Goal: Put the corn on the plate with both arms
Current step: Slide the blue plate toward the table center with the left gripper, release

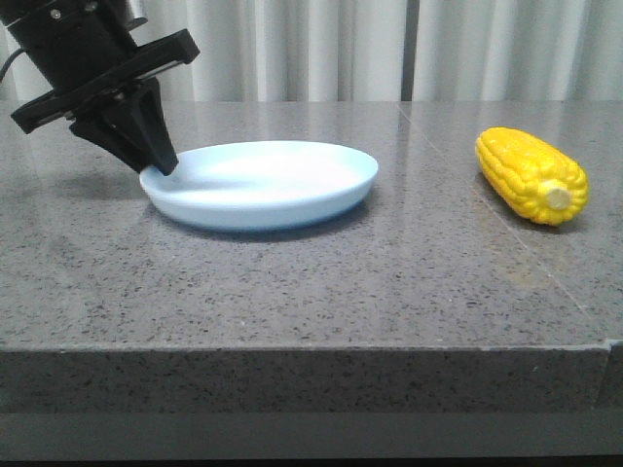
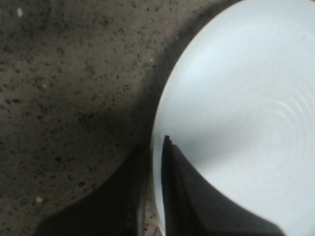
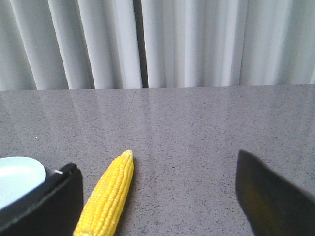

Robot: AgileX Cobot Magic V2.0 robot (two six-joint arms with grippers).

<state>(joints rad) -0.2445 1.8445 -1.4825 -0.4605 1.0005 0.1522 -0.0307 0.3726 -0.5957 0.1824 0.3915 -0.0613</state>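
Speckled grey stone table (image 1: 292,282) | pale pleated curtain (image 1: 321,49) behind | plate (image 1: 263,185), corn (image 1: 531,175) apart

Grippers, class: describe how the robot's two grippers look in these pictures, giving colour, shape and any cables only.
The left gripper is matte black: a blocky angular body with a flat crossbar, tapering into wedge-shaped fingers. A thin black cable shows at the far left edge of the front view. The right gripper shows only two flat black fingers with squared, angular edges, one with a pale glint. No markings are visible.

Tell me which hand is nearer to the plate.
Left. The left hand has its fingertips at the plate's left rim. The right hand is open over by the corn, well off to the plate's right.
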